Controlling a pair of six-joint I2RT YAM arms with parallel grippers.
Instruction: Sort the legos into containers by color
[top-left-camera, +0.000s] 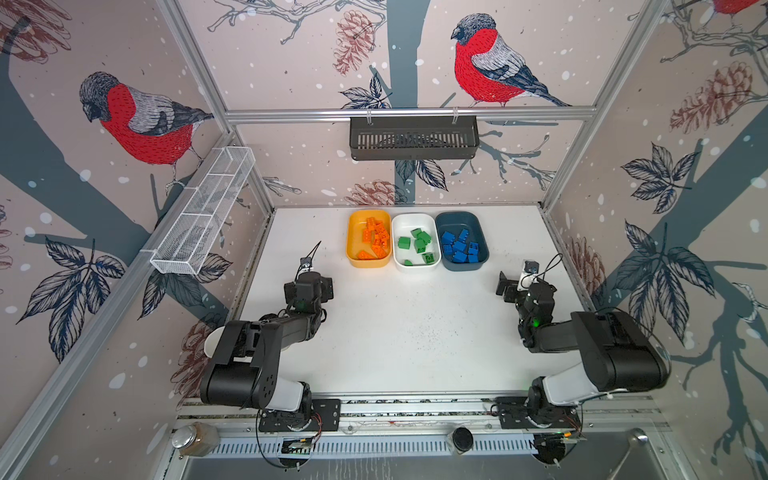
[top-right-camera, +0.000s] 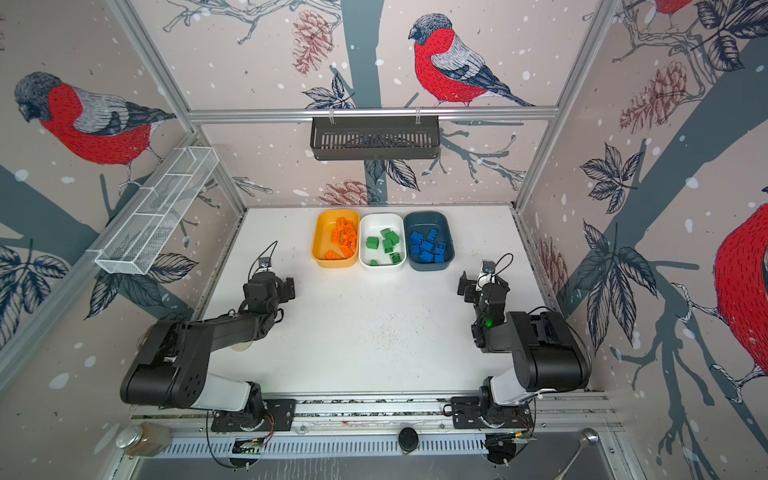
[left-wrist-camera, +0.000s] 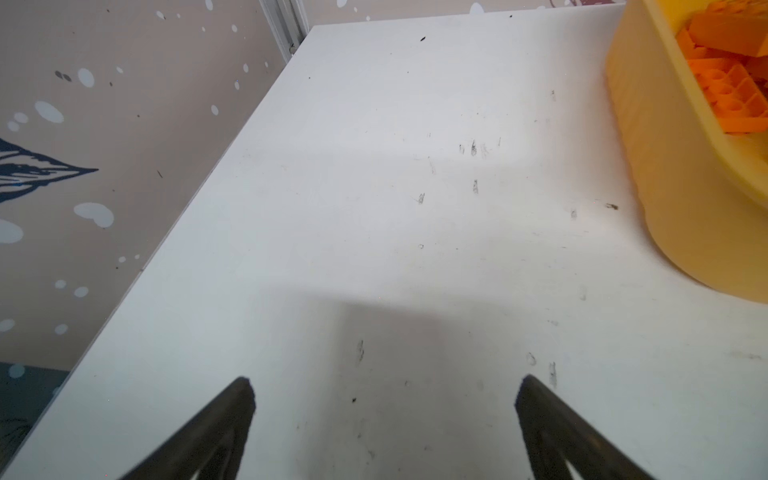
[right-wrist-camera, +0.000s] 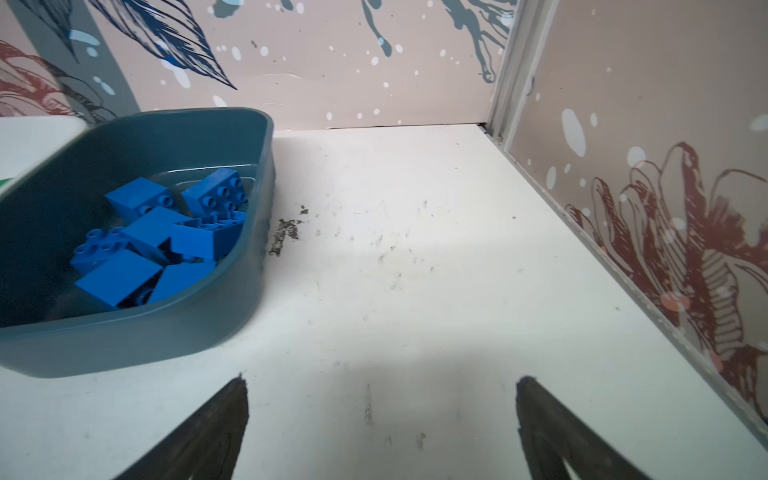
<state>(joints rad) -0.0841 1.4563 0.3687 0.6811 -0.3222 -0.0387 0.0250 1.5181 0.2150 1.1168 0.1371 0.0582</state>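
Three containers stand in a row at the back of the table. The yellow-orange tub (top-left-camera: 353, 257) holds orange legos (top-left-camera: 374, 239), the white tub (top-left-camera: 397, 258) green legos (top-left-camera: 419, 243), and the dark teal tub (top-left-camera: 484, 249) blue legos (top-left-camera: 459, 247). No loose legos show on the table in either top view. My left gripper (top-left-camera: 309, 286) hangs open and empty over bare table, in front and left of the yellow tub (left-wrist-camera: 681, 199). My right gripper (top-left-camera: 521, 289) is open and empty in front and right of the teal tub (right-wrist-camera: 124, 340) with its blue legos (right-wrist-camera: 166, 241).
A white wire mesh tray (top-left-camera: 203, 212) hangs on the left wall and a black slotted basket (top-left-camera: 413, 139) on the back rail. The white table (top-left-camera: 407, 332) is scuffed. A jar (top-left-camera: 193, 438) and a round black knob (top-left-camera: 461, 438) sit on the front ledge.
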